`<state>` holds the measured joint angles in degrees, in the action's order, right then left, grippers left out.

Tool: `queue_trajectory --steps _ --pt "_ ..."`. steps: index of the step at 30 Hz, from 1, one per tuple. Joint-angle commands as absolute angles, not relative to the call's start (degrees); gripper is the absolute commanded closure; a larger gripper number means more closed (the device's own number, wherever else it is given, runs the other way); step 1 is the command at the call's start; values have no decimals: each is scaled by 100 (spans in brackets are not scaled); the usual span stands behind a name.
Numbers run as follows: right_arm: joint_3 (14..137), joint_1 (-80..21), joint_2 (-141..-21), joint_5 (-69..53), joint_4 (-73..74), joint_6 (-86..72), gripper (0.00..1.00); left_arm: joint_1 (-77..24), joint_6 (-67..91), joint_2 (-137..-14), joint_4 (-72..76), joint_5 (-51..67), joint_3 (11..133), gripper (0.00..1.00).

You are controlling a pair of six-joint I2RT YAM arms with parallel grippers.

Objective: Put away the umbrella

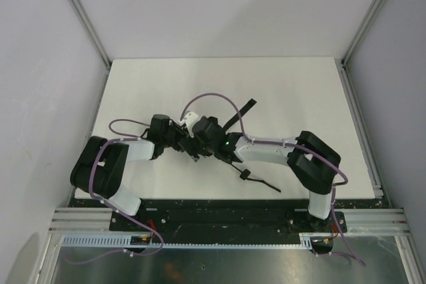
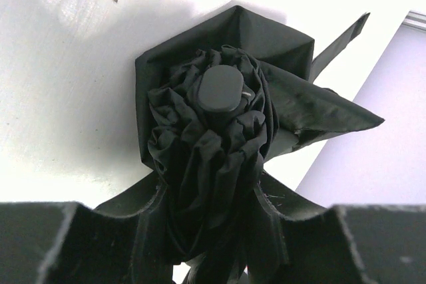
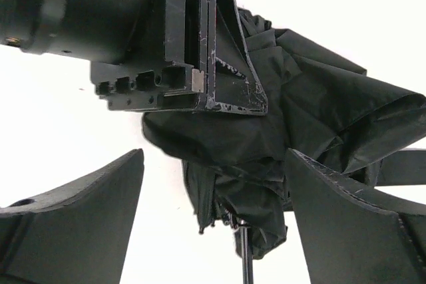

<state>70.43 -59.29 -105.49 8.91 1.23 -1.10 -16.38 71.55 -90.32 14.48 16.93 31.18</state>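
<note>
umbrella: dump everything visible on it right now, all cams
The umbrella is all black, matte fabric, collapsed into a crumpled bundle with loose panels flaring sideways. A smooth rounded cap tops the gathered canopy, facing the left wrist camera. A flat strap sticks out free. The left hand is shut on the bundle, a finger on each side. The right hand stands open around it. It is over the middle of the table, between both arms; whether it rests there I cannot tell.

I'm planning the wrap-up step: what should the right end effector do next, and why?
Probably shift the open right end effector to the loose closure strap and pinch it: the left end effector clamps the bunched umbrella, and the strap sticks out unfastened.
</note>
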Motion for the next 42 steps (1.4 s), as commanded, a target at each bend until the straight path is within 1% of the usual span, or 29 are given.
queue_trajectory --steps 1,6,7,10,12,13,14,15,17,18,20,22,23,25,30,34,38,40,42 --pt "7287 -6077 -11072 2260 -368 573 16 -1623 6849 -9125 426 1131 2933 100" --pt "7315 -6140 -11651 2317 -441 577 30 -1617 6875 -9137 409 1185 2975 100" --pt "7314 -6137 -11749 2310 -427 539 36 -1622 6883 -9134 407 1199 2986 100" --pt "7313 -6077 -11947 2222 -292 352 60 -1620 6860 -9086 410 1202 3029 100" --pt "7291 -5962 -12011 1949 -183 169 84 -1618 6745 -8993 412 1158 3066 100" --pt "7258 -5877 -12030 1717 -149 98 92 -1609 6673 -8939 413 1137 3102 100" --pt "7210 -5777 -12049 1386 -140 -13 96 -1595 6566 -8877 413 1122 3142 94" --pt "7165 -5653 -12085 948 -123 -90 98 -1571 6465 -8816 413 1124 3171 86" --pt "7131 -5360 -12214 -9 -70 -216 100 -1443 6259 -8695 453 1191 3201 65" --pt "7125 -5171 -12299 -589 -48 -288 100 -1350 6175 -8614 464 1246 3196 55" --pt "7116 -4870 -12444 -1507 -32 -432 100 -1166 6085 -8427 498 1329 3135 38" --pt "7112 -4663 -12581 -2295 -45 -629 100 -1032 6030 -8233 553 1437 3069 17" --pt "7111 -4581 -12658 -2646 -84 -771 100 -995 6003 -8142 571 1479 3059 11" --pt "7111 -4443 -12819 -3235 -212 -1122 100 -967 5966 -7979 584 1585 3063 4" --pt "7110 -4236 -13204 -4309 -779 -2073 100 -964 5986 -7847 610 1739 3053 1" --pt "7110 -4157 -13436 -4718 -1343 -2786 100 -1029 6066 -8216 702 1906 3181 1" --pt "7106 -4062 -13572 -4953 -1754 -3265 100 -1188 6182 -8688 803 1807 3299 1" --pt "7103 -4037 -13586 -5031 -1904 -3444 100 -1248 6276 -8931 891 1759 3288 5" --pt "7102 -4017 -13561 -5072 -2034 -3592 100 -1261 6381 -9176 985 1780 3272 16"
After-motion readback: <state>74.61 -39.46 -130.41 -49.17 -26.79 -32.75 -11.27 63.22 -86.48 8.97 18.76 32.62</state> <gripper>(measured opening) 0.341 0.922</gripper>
